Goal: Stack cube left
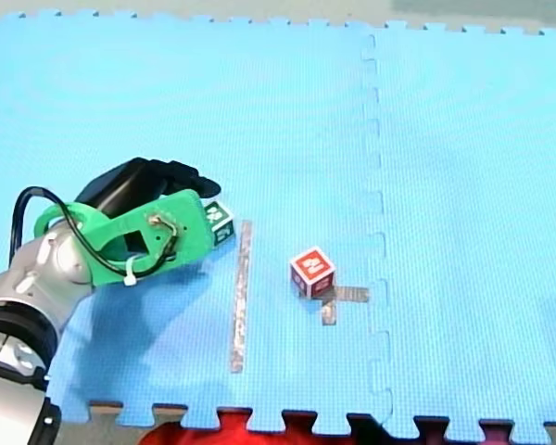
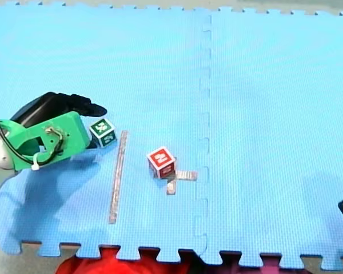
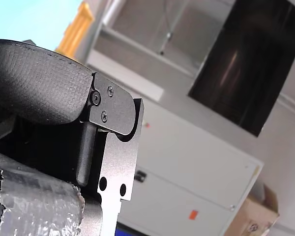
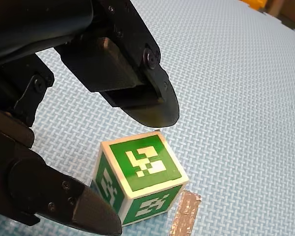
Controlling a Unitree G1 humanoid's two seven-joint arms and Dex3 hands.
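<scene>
red cube (image 1: 312, 271) sits closest to the robot, where the two bits of a small tape mark (image 1: 350, 295) meet, with nothing on top of it. just to its left a long tape strip (image 1: 240, 297) runs away across the mat (image 1: 463, 139). a bit further back, on the other side of the strip and just beside its far end, the green cube (image 2: 103, 132) lies flat on the mat. the left hand (image 1: 148, 185) is at it, coming from the left side. in the second wrist view the fingers (image 4: 142, 98) are spread with the green cube between them. one tip hangs just past the cube and another is low by its side, and i think they are not squeezing it yet. so the job looks hardly begun: the green cube has to be picked up and put on the red one. what could go wrong? the tips seem to line up near the cube's edges, not flat on its sides, so when they close the cube may twist or pop out. if it is held crooked, it may land tilted on the red cube and slide off. the hand could also bump the red cube off its mark on the way in, because the two cubes look about the same size and there is little room to miss.
</scene>
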